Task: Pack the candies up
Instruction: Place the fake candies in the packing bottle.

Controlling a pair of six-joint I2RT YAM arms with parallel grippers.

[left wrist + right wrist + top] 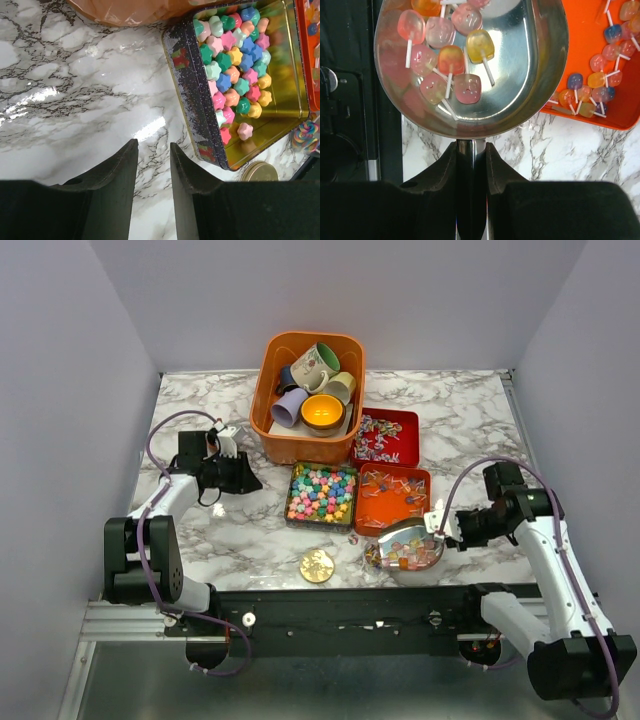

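The bench (pixel 220 530) has a glossy white surface with grey marble veining.

**Containers**
- At centre of the top view is a dark rectangular tin (pixel 290 495) with a gold lining. It holds glossy, flower-shaped candies (pixel 321 493) in pink, blue, green, orange and yellow.
- Just right of the tin, an orange tray (pixel 425 502) carries translucent lollipops (pixel 385 485) on white sticks.
- Above that tray, a red tray (pixel 410 420) holds small wrapped sweets (pixel 378 437).
- At upper centre, an orange plastic basket (pixel 300 448) contains ceramic mugs (pixel 320 365).
- A round gold lid (pixel 317 566) lies below the tin.

**Right jaws**
- They are clamped on the narrow stem (pixel 471 190) of a polished steel scoop (pixel 530 75).
- The rounded bowl of the scoop holds more lollipops (pixel 445 65).
- The scoop sits just below the orange tray, at lower centre-right of the top view.

**Left jaws**
- They stand partly apart with nothing between them.
- They are over bare marble, left of the tin.
- In the left wrist view, the tin wall (pixel 192 115) occupies the upper right of the frame.
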